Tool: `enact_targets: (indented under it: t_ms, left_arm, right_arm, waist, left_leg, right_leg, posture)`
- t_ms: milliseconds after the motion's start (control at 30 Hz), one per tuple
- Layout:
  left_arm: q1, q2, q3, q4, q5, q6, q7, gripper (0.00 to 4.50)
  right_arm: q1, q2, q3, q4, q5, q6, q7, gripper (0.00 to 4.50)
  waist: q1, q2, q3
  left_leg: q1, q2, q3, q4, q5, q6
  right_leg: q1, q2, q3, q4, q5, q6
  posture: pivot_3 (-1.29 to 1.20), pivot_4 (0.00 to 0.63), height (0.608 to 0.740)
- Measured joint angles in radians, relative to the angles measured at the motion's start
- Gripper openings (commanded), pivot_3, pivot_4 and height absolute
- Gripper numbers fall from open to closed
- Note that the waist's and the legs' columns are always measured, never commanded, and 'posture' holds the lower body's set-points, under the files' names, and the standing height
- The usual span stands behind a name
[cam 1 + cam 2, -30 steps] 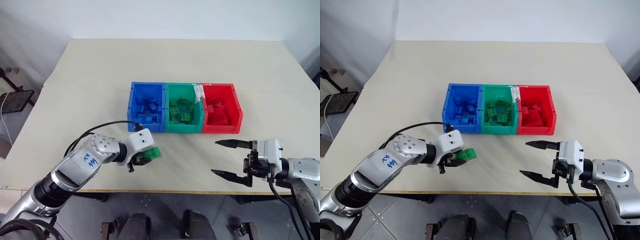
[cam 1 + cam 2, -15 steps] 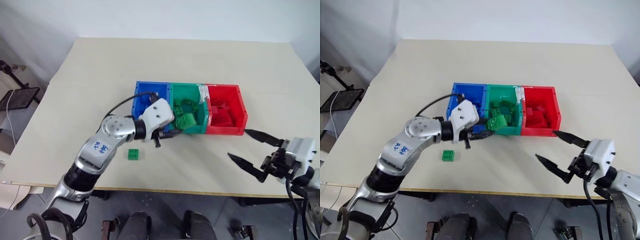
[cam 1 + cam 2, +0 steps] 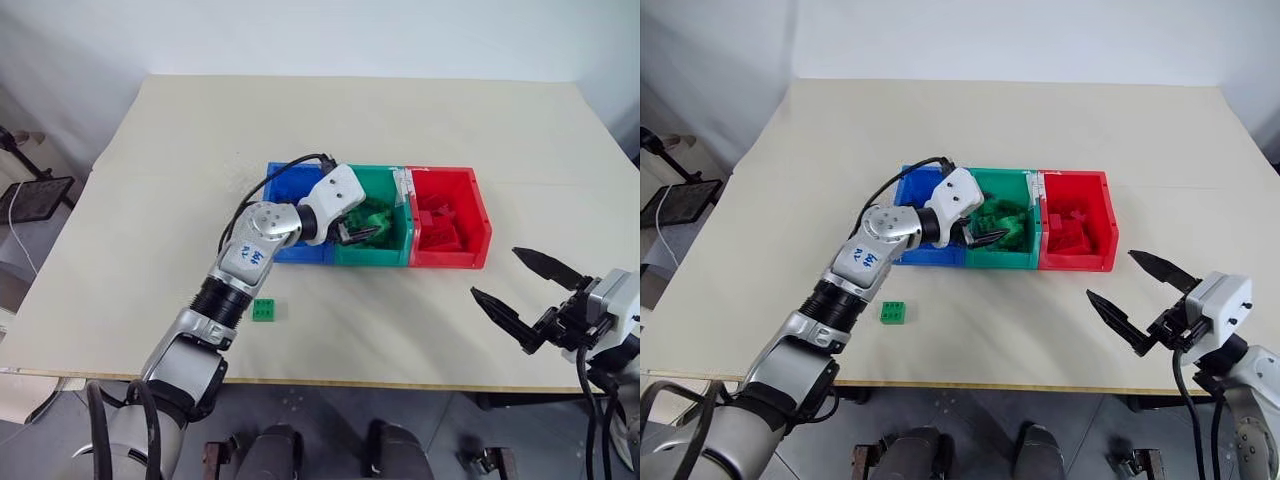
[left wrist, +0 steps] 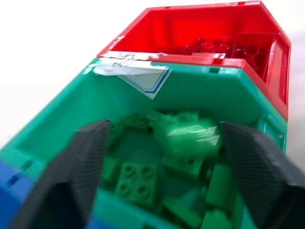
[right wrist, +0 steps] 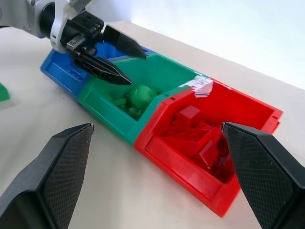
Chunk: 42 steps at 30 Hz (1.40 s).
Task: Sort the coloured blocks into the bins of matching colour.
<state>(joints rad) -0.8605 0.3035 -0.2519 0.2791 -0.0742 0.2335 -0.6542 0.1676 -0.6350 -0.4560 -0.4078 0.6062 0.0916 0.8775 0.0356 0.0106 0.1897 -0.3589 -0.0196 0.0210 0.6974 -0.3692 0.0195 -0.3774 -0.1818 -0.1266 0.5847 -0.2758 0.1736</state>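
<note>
Left gripper jaws apart over glossy green bin, studded green bricks heaped just below; one square green brick on matte table in front and to the left of it; right gripper spread, empty

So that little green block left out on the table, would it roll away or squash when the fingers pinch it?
The green block looks like hard plastic, so probably stiff. It lies flat and squarish on the table, so it should slide, not roll. Small, so likely light; its smooth sides might slip.
</note>
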Motion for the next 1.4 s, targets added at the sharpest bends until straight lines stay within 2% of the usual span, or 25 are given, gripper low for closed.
enact_targets:
  t_ms: [133,333,400,467,667,767,933,1067,1167,1267,1400]
  left_arm:
    - [0.152,0.082,0.09,-0.17,-0.104,-0.064,-0.124,4.46]
    - [0.433,0.303,0.262,-0.337,-0.264,-0.126,-0.347,4.46]
    - [0.574,0.395,0.363,-0.336,-0.294,-0.151,-0.402,4.46]
    - [0.642,0.446,0.436,-0.302,-0.306,-0.156,-0.426,4.46]
    - [0.829,0.533,0.632,-0.212,-0.315,-0.211,-0.441,4.46]
    - [0.87,0.539,0.619,-0.263,-0.314,-0.214,-0.465,4.46]
    - [0.863,0.541,0.517,-0.341,-0.284,-0.201,-0.472,4.46]
    - [0.791,0.532,0.397,-0.369,-0.228,-0.177,-0.456,4.46]
    - [0.691,0.521,0.269,-0.344,-0.107,-0.207,-0.427,4.46]
    - [0.631,0.508,0.227,-0.299,-0.073,-0.227,-0.426,4.46]
    - [0.574,0.493,0.186,-0.265,-0.067,-0.207,-0.442,3.59]
  right_arm:
    - [-0.072,-0.04,0.055,0.026,-0.004,0.0,0.055,4.5]
    - [-0.202,-0.095,0.161,0.114,-0.021,-0.004,0.181,4.5]
    - [-0.261,-0.114,0.21,0.155,-0.04,-0.01,0.238,4.5]
    - [-0.295,-0.121,0.238,0.184,-0.05,-0.015,0.274,4.5]
    - [-0.397,-0.12,0.315,0.244,-0.051,-0.02,0.367,4.5]
    - [-0.422,-0.12,0.348,0.275,-0.058,-0.024,0.402,4.5]
    - [-0.425,-0.123,0.369,0.293,-0.059,-0.023,0.439,4.5]
    - [-0.394,-0.151,0.366,0.292,-0.075,-0.026,0.457,4.5]
    - [-0.344,-0.16,0.364,0.29,-0.088,-0.026,0.459,4.5]
    - [-0.313,-0.16,0.356,0.286,-0.09,-0.025,0.451,4.5]
    - [-0.285,-0.16,0.337,0.262,-0.09,-0.025,0.431,4.5]
  waist:
    - [-0.012,0.0,0.0]
    - [-0.017,0.0,0.0]
    - [-0.026,0.0,0.0]
    - [-0.02,0.0,0.0]
    - [-0.011,0.0,0.0]
    - [-0.007,0.0,0.0]
    - [-0.014,0.0,0.0]
    - [-0.01,0.0,0.0]
    - [-0.008,0.0,0.0]
    - [-0.012,0.001,0.0]
    - [-0.012,0.002,0.0]
  left_leg:
    - [0.001,0.001,-0.002,0.0,0.0,0.0]
    - [0.002,0.001,-0.002,0.0,-0.001,-0.001]
    - [0.002,0.002,-0.002,0.0,-0.001,-0.001]
    - [0.002,0.002,-0.003,0.0,-0.001,-0.002]
    - [0.002,0.001,-0.007,0.001,-0.002,-0.001]
    - [0.001,0.001,-0.007,0.001,-0.003,-0.001]
    - [0.001,0.002,-0.006,0.0,-0.003,-0.002]
    - [0.001,0.001,-0.005,0.001,-0.003,-0.002]
    - [0.001,0.001,-0.004,0.001,-0.003,-0.002]
    - [0.002,0.002,-0.002,0.0,-0.003,-0.002]
    - [0.003,0.002,-0.001,0.0,-0.003,-0.002]
  right_leg:
    - [0.0,0.0,-0.001,0.001,0.0,0.0]
    - [0.0,0.0,0.0,0.002,0.0,0.0]
    - [0.0,0.001,-0.001,0.001,0.0,0.0]
    - [0.001,0.0,-0.002,0.001,0.0,0.0]
    - [0.002,0.0,-0.003,0.001,0.0,0.0]
    - [0.002,-0.001,-0.004,0.002,0.0,0.0]
    - [0.001,0.0,-0.004,0.002,0.0,0.0]
    - [0.001,0.0,-0.004,0.002,0.0,0.0]
    - [0.002,0.0,-0.004,0.002,0.0,0.0]
    - [0.001,0.0,-0.003,0.002,0.0,0.0]
    - [0.002,0.0,-0.002,0.002,0.0,0.0]
  posture:
    - [0.0,0.15,0.74]
    - [0.0,0.15,0.74]
    - [0.0,0.15,0.74]
    - [0.0,0.15,0.74]
    - [0.0,0.15,0.74]
    - [0.0,0.15,0.74]
    - [0.0,0.15,0.74]
    - [0.0,0.15,0.74]
    - [0.0,0.15,0.74]
    - [0.0,0.15,0.74]
    - [0.0,0.15,0.74]
